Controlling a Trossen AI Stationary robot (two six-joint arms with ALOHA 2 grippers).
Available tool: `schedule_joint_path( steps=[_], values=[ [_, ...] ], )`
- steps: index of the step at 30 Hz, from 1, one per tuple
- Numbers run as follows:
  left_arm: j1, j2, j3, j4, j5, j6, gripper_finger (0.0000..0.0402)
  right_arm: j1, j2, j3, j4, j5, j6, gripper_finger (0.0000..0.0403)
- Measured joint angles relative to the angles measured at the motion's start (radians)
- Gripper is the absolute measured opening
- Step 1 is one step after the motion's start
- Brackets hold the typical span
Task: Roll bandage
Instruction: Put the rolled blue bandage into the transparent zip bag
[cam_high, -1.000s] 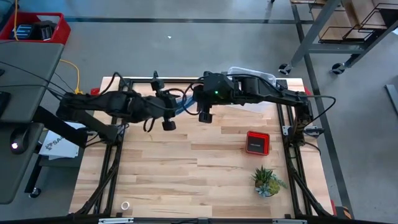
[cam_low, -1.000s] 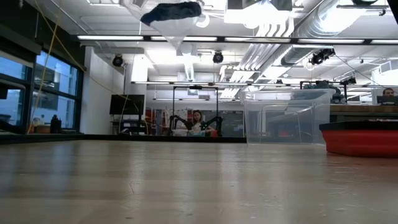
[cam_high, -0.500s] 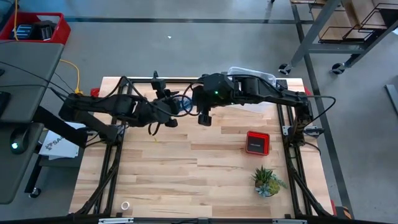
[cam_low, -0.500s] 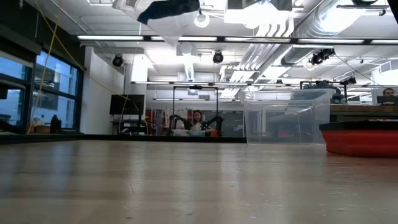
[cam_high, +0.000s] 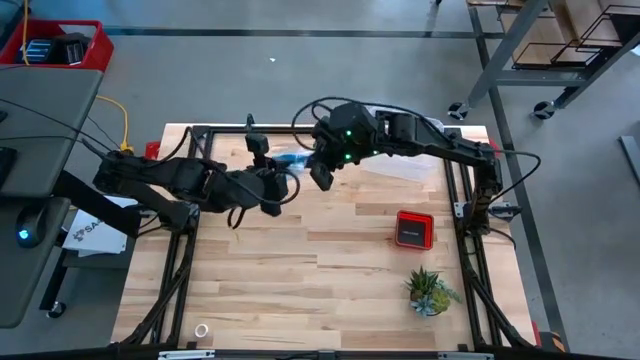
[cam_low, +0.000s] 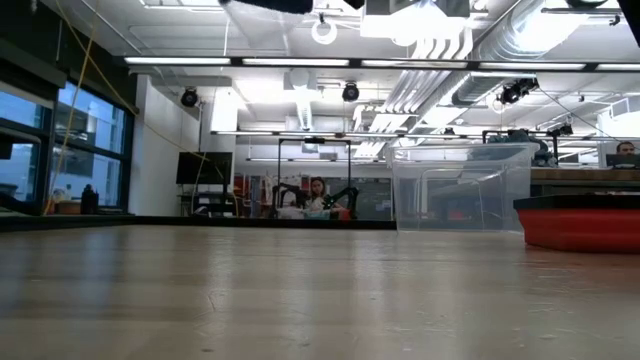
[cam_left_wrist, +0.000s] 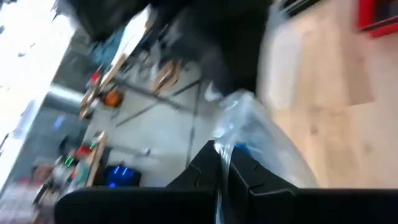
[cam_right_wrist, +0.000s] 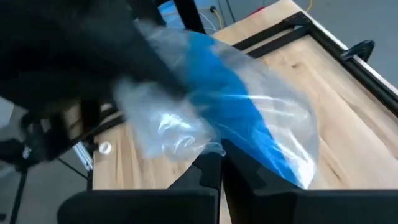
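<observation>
The bandage (cam_right_wrist: 239, 118) is a bright blue strip inside a crinkled clear plastic bag (cam_right_wrist: 186, 124), held in the air above the far middle of the table (cam_high: 320, 270). In the high view only a sliver of blue (cam_high: 292, 160) shows between the two grippers, the rest covered by the arms.

The right gripper (cam_right_wrist: 219, 163) has its fingers pressed together on the lower edge of the bag, with the blue strip just beyond them. The left gripper (cam_left_wrist: 225, 163) has its fingers closed on clear plastic as well, a little blue showing at the pinch; its picture is heavily smeared, so little else can be made out there. In the high view the left gripper (cam_high: 278, 192) sits just left of the bag and the right gripper (cam_high: 322, 172) just right of it.

A red-and-black square device (cam_high: 414, 229) lies to the right of the bag, nearer the front, and a small potted plant (cam_high: 430, 291) stands beyond that, nearer the front edge. Any writing on the device is too small to read.

From table height a clear box (cam_low: 460, 187) stands at the back.
</observation>
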Motion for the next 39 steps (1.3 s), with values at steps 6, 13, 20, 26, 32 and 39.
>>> schedule_joint_path(
  steps=[6,13,20,26,32,39],
  values=[
    [-0.015,-0.019,0.004,0.015,0.063,0.043,0.0001,-0.030,0.000,0.000,0.033,-0.083,0.071,0.0000],
    [-0.024,-0.074,0.004,-0.014,0.109,0.014,0.0001,-0.059,-0.013,0.002,0.005,-0.099,0.091,0.0000],
    [-0.030,-0.153,0.002,0.082,0.171,-0.065,0.0000,-0.081,-0.022,0.004,0.014,-0.102,0.112,0.0000],
    [-0.017,-0.207,0.001,0.147,0.173,-0.064,0.0000,-0.081,-0.022,0.004,0.043,-0.113,0.109,0.0000],
    [-0.018,-0.216,0.001,0.140,0.128,-0.066,0.0000,-0.082,-0.021,0.002,0.087,-0.123,0.108,0.0000],
    [0.035,-0.163,-0.002,0.089,0.077,-0.145,0.0036,-0.085,-0.017,-0.002,0.080,-0.152,0.096,0.0000]
  ],
)
